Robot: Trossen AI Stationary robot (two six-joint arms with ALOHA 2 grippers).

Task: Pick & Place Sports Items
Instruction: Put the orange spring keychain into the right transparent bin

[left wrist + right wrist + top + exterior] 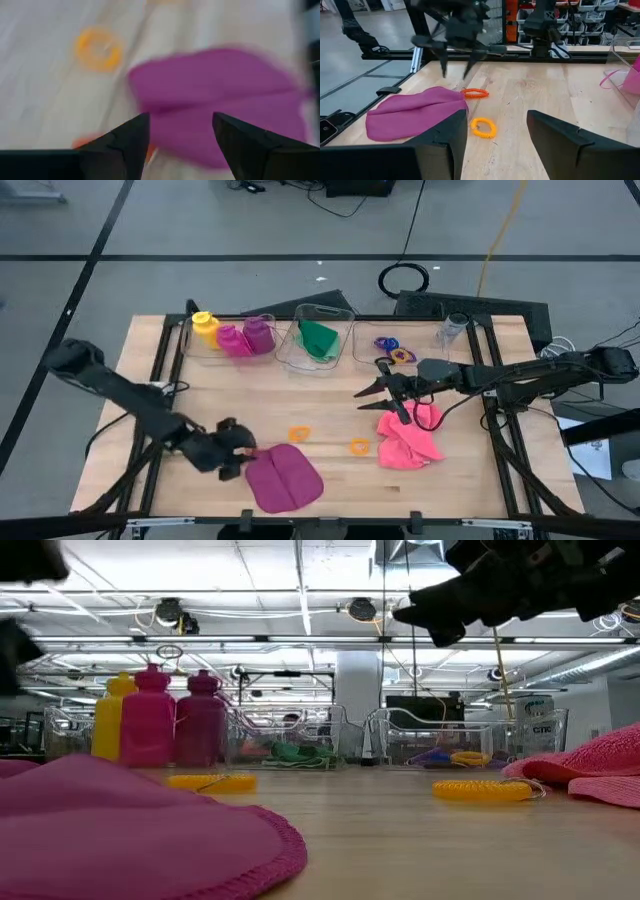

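The left gripper (243, 457), fingers apart and empty, hovers at the magenta cloth (284, 478)'s edge; an orange ring (299, 434) lies just beyond the cloth. The right gripper (364, 391), open and empty, hangs above the pink cloth (408, 440)

Pale wooden table (330, 480) with a black metal frame (168, 350) around its edge, standing on a grey concrete floor (200, 220) marked with dark lines. Black cables (404, 278) coil behind it. Overhead, a white ceiling (270, 570) carries strip lights and pipework; a white column (356, 680) rises behind.
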